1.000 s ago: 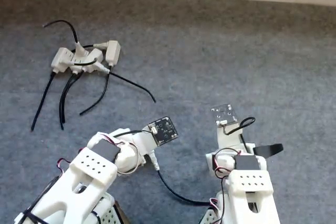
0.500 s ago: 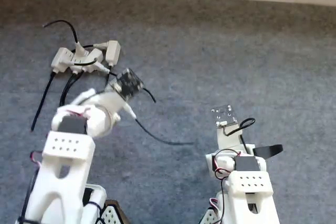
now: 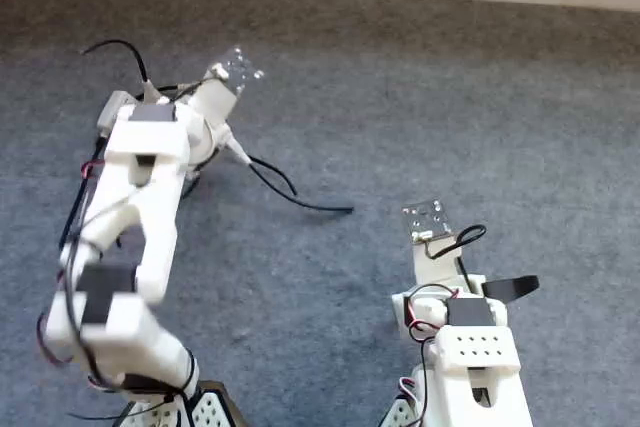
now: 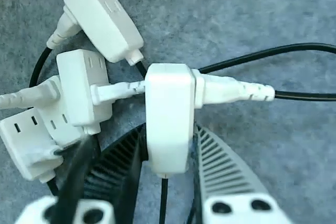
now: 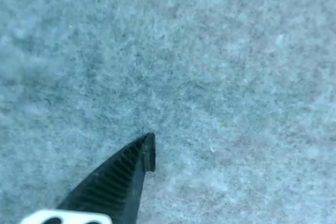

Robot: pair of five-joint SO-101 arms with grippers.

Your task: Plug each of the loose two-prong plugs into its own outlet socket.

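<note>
Left arm swung from near base out to far-left part of tabletop, now over socket cluster; right arm unchanged. Left end effector nearly closed, fingers straddling socket; contact not resolvable. Plug seated in that socket's side, cord running off. Right end effector released, holds nothing, one finger above tabletop. High view: cluster mostly hidden beneath left arm; which sockets occupied unclear.
</note>
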